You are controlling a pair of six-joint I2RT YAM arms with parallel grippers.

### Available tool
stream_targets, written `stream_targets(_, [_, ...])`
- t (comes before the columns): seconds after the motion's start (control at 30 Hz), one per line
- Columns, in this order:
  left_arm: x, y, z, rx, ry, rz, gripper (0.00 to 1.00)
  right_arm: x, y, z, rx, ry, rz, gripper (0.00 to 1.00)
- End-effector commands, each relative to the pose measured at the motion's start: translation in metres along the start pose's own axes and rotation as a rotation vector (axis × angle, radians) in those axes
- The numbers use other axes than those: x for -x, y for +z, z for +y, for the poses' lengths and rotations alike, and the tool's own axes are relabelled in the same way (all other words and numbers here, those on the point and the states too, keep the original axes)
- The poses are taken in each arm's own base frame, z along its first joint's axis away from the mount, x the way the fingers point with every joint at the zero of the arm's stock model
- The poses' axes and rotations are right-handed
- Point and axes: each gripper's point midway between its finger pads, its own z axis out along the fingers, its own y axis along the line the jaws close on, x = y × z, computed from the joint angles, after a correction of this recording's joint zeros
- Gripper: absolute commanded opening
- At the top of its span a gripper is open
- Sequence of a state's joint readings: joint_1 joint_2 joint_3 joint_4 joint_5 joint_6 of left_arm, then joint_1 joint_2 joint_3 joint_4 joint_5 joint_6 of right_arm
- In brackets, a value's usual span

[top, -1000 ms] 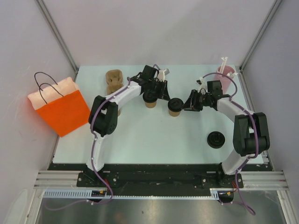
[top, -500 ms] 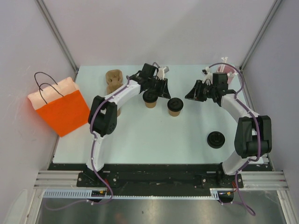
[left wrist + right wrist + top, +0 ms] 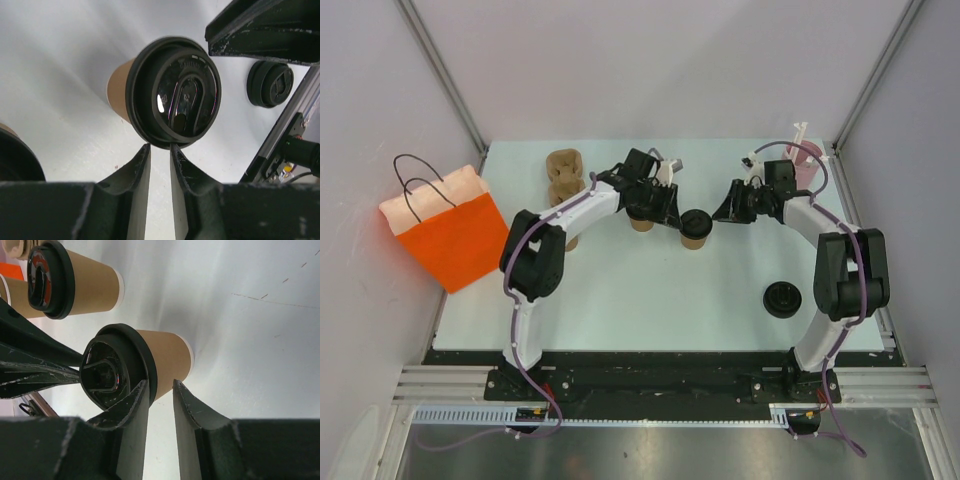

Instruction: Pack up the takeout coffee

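Coffee: 2 tan paper cups, each capped with a black lid, stand upright on the table [image 3: 620, 290]; neither is in the bag.
First cup: the left cup [image 3: 95, 282] stands near the pulp cup tray [image 3: 563, 172], to its right. From above it is partly hidden by the left arm's wrist.
Second cup: the right cup [image 3: 695, 230] stands farther right of the tray, close to the left cup but apart from it.
Left arm: the left gripper [image 3: 160, 147] reaches rightward from the tray and past the left cup. Its tips are at the rim of the right cup's lid; contact cannot be told.
Left fingers: a narrow slit separates them, with nothing in it.
Right arm: the right gripper [image 3: 161, 382] meets the right cup from the side away from the tray. In the wrist view 1 finger overlaps the lid rim; contact cannot be told.
Right fingers: slightly apart, pinching nothing.
Spare lid: a loose black lid [image 3: 783, 298] lies flat, far right of the tray and nearer the arm bases.
Straw holder: the pink cylinder [image 3: 807, 160] holding white straws [image 3: 800, 130] stands far right of the tray, equally far back.
Bag: the orange paper bag [image 3: 455, 240] with black cord handles sits left of the tray, at the table's left edge.
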State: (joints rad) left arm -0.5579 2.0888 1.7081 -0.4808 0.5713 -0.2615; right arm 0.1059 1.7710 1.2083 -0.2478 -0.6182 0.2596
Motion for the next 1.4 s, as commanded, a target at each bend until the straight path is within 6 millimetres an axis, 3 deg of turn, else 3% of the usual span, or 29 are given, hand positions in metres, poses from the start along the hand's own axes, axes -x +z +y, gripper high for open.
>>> stream_targets(0.0, [0.0,-0.002,-0.01,-0.026,0.011,-0.002,0.26,0.001,0.006,0.007,0.033,-0.038,0.013,0.3])
stream_targets(0.37, [-0.011,0.012,0.006,0.006,-0.002,0.027,0.23,-0.019,0.016,0.0,0.013,-0.026,0.083,0.26])
stream_targets(0.83, [-0.047,0.036,0.036,0.091,0.019,0.11,0.18,-0.062,0.019,-0.021,-0.057,0.017,0.183,0.0])
stream_targets(1.1, [-0.062,0.04,0.05,0.128,0.022,0.14,0.17,-0.088,0.019,-0.033,-0.082,0.067,0.196,0.0])
stream_targets(1.23, [-0.057,0.04,0.049,0.127,0.033,0.13,0.17,-0.099,0.022,-0.038,-0.091,0.084,0.208,0.0])
stream_targets(1.37, [-0.049,0.037,0.049,0.128,0.043,0.112,0.17,-0.097,0.022,-0.04,-0.087,0.088,0.194,0.0])
